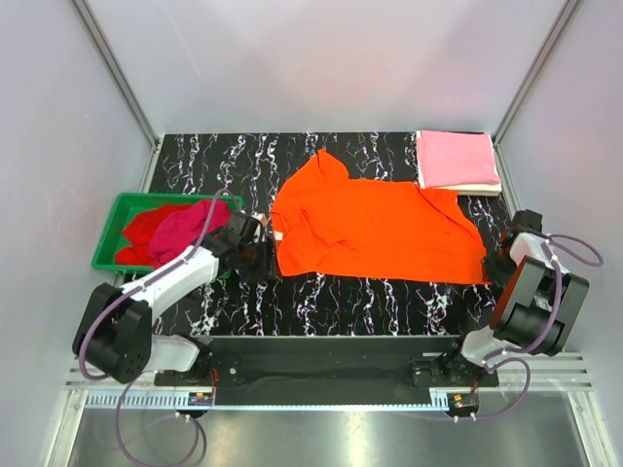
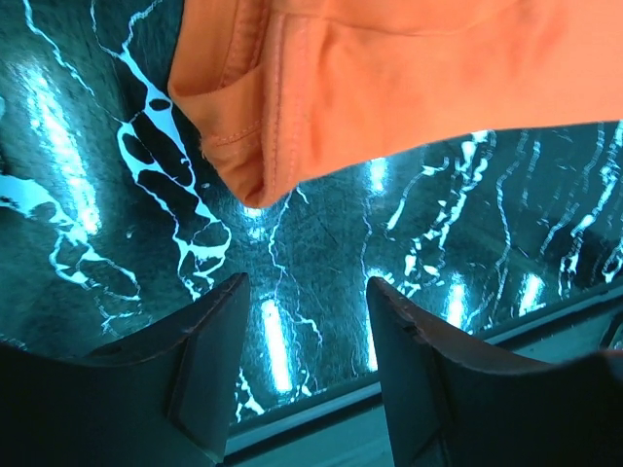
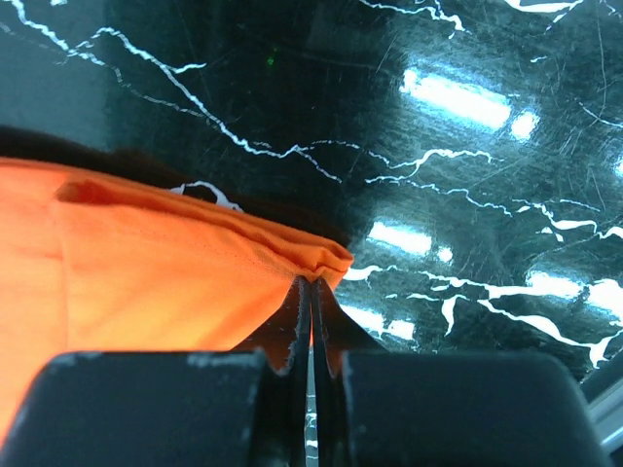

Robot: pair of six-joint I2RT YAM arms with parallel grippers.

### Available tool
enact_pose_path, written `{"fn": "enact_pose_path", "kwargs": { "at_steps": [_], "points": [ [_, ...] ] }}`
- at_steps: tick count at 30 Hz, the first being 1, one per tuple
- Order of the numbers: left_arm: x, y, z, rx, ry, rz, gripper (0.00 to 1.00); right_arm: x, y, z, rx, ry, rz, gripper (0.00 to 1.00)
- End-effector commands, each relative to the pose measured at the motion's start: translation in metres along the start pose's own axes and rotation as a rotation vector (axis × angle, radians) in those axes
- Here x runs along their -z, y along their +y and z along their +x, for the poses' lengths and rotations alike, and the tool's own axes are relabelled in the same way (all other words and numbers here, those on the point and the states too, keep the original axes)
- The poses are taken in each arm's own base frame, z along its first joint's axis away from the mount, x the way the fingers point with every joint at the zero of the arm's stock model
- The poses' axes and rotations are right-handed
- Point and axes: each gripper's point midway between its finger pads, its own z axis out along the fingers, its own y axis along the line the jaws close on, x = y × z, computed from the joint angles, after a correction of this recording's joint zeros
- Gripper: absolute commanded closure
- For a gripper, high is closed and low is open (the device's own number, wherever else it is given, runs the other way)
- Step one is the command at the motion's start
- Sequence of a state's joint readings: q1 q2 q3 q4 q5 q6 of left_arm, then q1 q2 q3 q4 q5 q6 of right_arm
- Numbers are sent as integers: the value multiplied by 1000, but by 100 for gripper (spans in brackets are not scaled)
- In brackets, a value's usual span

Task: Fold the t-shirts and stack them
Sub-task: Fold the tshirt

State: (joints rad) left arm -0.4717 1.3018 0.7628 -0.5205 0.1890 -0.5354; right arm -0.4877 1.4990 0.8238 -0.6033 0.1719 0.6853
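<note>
Black white-veined marble tabletop: bright orange cloth t-shirt spread out mid-table. Right gripper clenched on its hem corner. Left gripper jaws apart, empty, near the opposite edge.

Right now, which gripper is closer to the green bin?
Left. The left gripper hovers open just off the green bin's right end; the right gripper is across the table, shut on the orange t-shirt's corner.
</note>
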Motion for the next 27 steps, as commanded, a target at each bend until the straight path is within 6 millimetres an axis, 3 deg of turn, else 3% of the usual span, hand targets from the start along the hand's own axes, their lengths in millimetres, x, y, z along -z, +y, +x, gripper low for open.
{"fn": "enact_pose_path", "kwargs": {
  "at_steps": [1,15,20,27],
  "points": [
    [-14,-9,-17,25,-66,30,44,9,-5,-5,2,-31,3,100],
    [-42,14,-38,17,-71,-137,49,11,-8,-9,-4,-26,-15,100],
    [-41,13,-42,5,-86,-142,54,12,-7,-7,-6,-28,-27,100],
    [-44,11,-46,-10,-80,-140,89,9,-7,-6,-5,-23,-26,100]
  ]
}}
